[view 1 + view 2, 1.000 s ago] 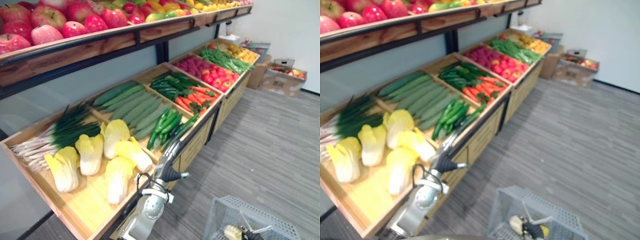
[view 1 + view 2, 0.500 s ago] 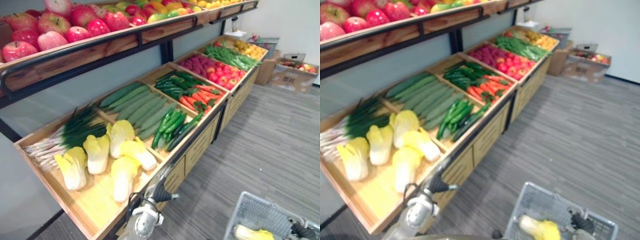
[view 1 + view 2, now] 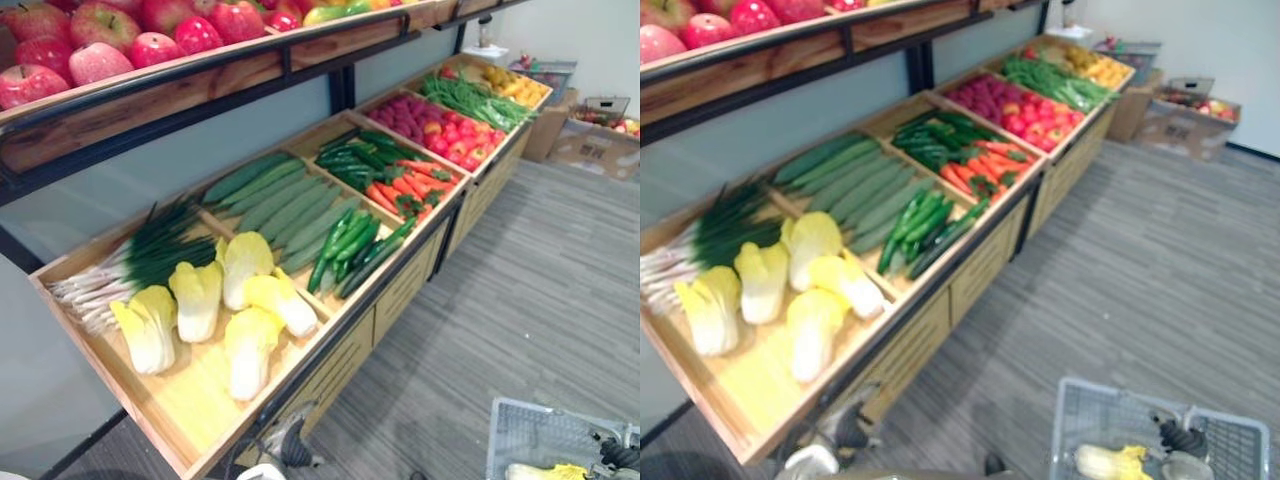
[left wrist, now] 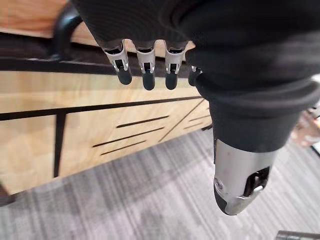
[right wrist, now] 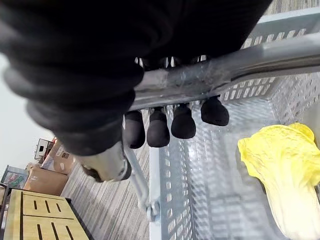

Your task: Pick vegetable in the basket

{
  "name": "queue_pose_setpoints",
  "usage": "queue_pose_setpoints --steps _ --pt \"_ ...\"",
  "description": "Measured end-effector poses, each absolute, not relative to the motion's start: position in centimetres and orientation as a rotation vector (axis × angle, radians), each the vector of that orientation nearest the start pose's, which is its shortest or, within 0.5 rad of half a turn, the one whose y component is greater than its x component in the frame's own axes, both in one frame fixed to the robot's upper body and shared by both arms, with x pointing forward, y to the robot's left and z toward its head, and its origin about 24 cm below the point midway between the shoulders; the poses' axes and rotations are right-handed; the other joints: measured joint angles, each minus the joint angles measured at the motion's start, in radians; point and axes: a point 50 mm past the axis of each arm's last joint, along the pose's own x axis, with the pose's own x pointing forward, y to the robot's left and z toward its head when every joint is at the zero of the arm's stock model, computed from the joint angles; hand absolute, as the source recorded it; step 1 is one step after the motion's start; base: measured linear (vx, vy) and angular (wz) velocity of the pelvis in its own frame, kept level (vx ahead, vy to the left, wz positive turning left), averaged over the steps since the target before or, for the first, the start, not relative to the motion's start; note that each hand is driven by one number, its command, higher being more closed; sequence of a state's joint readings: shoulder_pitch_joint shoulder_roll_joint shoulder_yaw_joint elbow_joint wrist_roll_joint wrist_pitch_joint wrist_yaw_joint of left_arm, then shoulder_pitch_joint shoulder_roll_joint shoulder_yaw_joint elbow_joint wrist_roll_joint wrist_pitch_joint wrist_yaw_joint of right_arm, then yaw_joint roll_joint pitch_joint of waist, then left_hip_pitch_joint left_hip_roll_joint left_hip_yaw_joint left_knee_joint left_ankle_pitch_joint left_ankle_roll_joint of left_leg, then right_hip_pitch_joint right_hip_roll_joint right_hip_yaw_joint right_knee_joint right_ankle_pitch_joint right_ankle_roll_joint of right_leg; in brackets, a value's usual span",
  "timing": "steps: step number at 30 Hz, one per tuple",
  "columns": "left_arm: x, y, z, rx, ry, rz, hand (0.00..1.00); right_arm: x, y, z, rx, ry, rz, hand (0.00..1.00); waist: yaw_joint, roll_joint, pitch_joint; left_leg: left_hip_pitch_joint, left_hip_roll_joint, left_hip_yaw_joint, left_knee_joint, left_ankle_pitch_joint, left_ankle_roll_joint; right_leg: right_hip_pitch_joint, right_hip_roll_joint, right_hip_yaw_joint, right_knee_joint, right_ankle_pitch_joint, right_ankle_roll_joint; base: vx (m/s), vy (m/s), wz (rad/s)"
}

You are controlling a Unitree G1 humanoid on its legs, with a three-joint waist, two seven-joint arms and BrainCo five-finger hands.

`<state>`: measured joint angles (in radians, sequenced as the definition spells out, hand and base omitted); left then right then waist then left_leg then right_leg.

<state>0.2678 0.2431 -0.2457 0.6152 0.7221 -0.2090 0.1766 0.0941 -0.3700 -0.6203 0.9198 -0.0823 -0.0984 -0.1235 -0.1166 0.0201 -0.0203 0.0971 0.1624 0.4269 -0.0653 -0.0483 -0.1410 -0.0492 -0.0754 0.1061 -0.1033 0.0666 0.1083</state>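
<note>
A grey wire basket (image 3: 1140,410) hangs low on my right over the floor, and one pale yellow napa cabbage (image 5: 285,170) lies inside it. My right hand (image 5: 182,122) is shut on the basket's metal handle (image 5: 225,70), fingers curled round the bar. Several more napa cabbages (image 3: 245,345) lie in the nearest wooden bin of the stand (image 3: 190,420). My left hand (image 4: 144,70) hangs down in front of the stand's wooden front, fingers straight and relaxed, nothing in it.
Further along the stand lie green onions (image 3: 140,265), cucumbers (image 3: 275,205), small green vegetables (image 3: 345,250), carrots (image 3: 395,190) and red fruit (image 3: 445,135). A shelf of apples (image 3: 110,45) juts out above. Cardboard boxes (image 3: 590,150) sit at the far end. Grey floor lies right.
The whole view has shifted. My left arm has dropped from the stand's front edge to the bottom of the picture. The basket stays in my right hand with the cabbage inside.
</note>
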Motion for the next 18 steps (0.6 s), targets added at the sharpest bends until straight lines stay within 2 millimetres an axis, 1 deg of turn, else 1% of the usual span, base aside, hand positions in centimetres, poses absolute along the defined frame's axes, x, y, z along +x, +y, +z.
queue_pose_setpoints --steps 3,6,7,9,11,13,15,16,17,18 --pt "9.8 19.1 -13.0 0.931 0.662 -0.376 0.00 9.2 -37.7 -7.9 -0.249 0.783 -0.820 1.00 -0.014 0.000 0.000 0.000 0.003 0.000 0.000 -0.002 -0.002 0.000 0.003 -0.001 0.000 -0.003 -0.004 0.00 0.000 0.00" --pt "8.2 20.2 -14.0 0.922 0.771 -0.358 0.00 9.2 -37.8 -7.8 -0.266 0.787 -0.816 1.00 -0.015 0.002 0.002 0.000 0.004 0.001 0.001 -0.005 -0.004 0.000 0.005 -0.001 0.000 -0.001 -0.007 0.00 0.000 0.00" --pt "7.9 20.5 -14.1 0.921 0.796 -0.349 0.00 9.2 -37.8 -7.8 -0.265 0.788 -0.816 1.00 -0.015 0.003 0.002 0.000 0.005 0.001 0.001 -0.005 -0.004 0.000 0.005 -0.001 0.000 -0.001 -0.007 0.00 0.000 0.00" --pt "7.1 21.9 -14.5 0.901 0.882 -0.290 0.00 9.3 -37.8 -7.8 -0.257 0.787 -0.821 1.00 -0.015 0.004 0.003 0.000 0.006 0.001 0.001 -0.006 -0.005 0.000 0.007 -0.001 0.000 -0.002 -0.007 0.00 -0.015 0.00" --pt "6.4 22.4 -14.7 0.878 0.931 -0.266 0.00 9.4 -37.9 -7.8 -0.247 0.784 -0.830 1.00 -0.014 0.005 0.004 0.000 0.007 0.002 0.005 -0.010 -0.006 0.001 0.007 0.000 0.002 -0.004 -0.008 0.00 -0.015 0.00" --pt "5.6 22.6 -15.0 0.817 0.987 -0.227 0.00 9.3 -38.1 -7.7 -0.234 0.777 -0.848 1.00 -0.015 0.007 0.011 -0.001 0.017 0.003 0.050 -0.038 -0.005 0.000 0.010 0.004 0.039 -0.028 -0.008 0.01 -0.017 -0.04" --pt "4.7 22.2 -15.4 0.743 1.043 -0.193 0.00 8.6 -38.5 -7.6 -0.221 0.778 -0.883 1.00 -0.015 0.008 0.017 -0.003 0.037 0.001 0.139 -0.096 -0.006 0.000 0.016 0.009 0.113 -0.076 -0.005 0.03 -0.002 -0.04" --pt "4.7 22.3 -15.4 0.697 1.054 -0.164 0.00 8.1 -38.7 -7.5 -0.214 0.780 -0.901 1.00 -0.016 0.006 0.018 -0.005 0.043 0.000 0.180 -0.122 -0.003 -0.001 0.015 0.013 0.145 -0.092 -0.003 0.04 0.018 -0.05" --pt "4.7 22.4 -15.4 0.689 1.059 -0.166 0.00 7.8 -38.9 -7.5 -0.208 0.780 -0.910 1.00 -0.018 0.004 0.020 -0.007 0.043 0.001 0.195 -0.133 0.000 -0.003 0.014 0.016 0.156 -0.097 -0.001 0.03 0.047 -0.12" --pt "5.2 22.6 -15.4 0.663 1.054 -0.152 0.00 7.9 -39.0 -7.2 -0.203 0.759 -0.912 1.00 -0.022 0.000 0.033 -0.015 0.042 0.007 0.233 -0.155 0.008 -0.007 0.008 0.030 0.168 -0.098 0.004 -0.03 0.078 -0.32"
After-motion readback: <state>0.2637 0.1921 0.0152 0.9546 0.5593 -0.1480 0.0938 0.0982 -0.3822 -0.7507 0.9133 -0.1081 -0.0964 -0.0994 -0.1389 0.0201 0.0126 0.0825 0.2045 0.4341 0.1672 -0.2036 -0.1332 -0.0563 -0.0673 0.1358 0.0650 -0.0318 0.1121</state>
